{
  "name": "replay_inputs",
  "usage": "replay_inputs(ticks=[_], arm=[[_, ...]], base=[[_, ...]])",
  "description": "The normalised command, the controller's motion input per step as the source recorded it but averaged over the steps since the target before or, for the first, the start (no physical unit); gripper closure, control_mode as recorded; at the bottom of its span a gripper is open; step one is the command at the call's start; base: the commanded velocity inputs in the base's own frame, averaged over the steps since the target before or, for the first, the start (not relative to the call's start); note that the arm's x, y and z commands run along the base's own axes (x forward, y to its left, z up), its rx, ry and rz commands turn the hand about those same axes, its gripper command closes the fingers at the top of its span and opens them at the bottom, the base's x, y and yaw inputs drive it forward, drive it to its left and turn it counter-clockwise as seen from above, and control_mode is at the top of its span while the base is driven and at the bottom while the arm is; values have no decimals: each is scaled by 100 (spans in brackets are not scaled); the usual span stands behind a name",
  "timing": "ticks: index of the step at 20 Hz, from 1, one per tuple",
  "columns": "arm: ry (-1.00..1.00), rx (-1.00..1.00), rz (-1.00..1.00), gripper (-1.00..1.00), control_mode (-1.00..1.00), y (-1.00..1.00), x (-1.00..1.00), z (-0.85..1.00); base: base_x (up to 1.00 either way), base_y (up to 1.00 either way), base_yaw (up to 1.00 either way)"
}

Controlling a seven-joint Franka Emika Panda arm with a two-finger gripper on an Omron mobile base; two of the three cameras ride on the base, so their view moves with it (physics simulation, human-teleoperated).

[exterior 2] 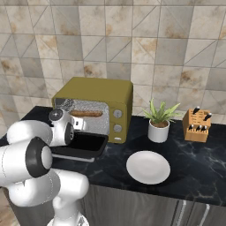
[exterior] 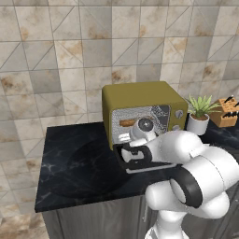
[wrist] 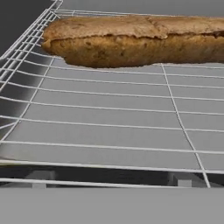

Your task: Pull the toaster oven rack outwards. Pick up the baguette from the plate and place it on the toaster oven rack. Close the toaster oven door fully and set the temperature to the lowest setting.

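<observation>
Left of the toaster oven (exterior: 140,100) the dark surface (exterior: 70,163) lay open to its front edge. The toaster oven door (exterior 2: 84,145) hung folded down, flat. One baguette (wrist: 135,41) lay across the far part of the toaster oven rack (wrist: 109,118), the rack's near wires bare. Fingers out of sight at the oven mouth; spread wide, pinching nothing. One white plate (exterior 2: 148,167) sat bare, right of the oven, near the front edge. One potted plant (exterior 2: 159,121), one knife block (exterior 2: 196,125) right of it. Tiled wall (exterior 2: 132,39) behind.
</observation>
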Motion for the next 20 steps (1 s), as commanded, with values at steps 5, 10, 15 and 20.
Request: replay_inputs(ticks=[5,10,15,20], arm=[[-7,0,-2,-100,-100,-4,24,-6],[-12,1,-3,-100,-100,-11,26,0],[-17,7,-1,-100,-100,-23,18,9],[-13,16,0,-100,-100,-33,-1,57]], base=[[0,0,0],[0,0,0],[0,0,0],[0,0,0]])
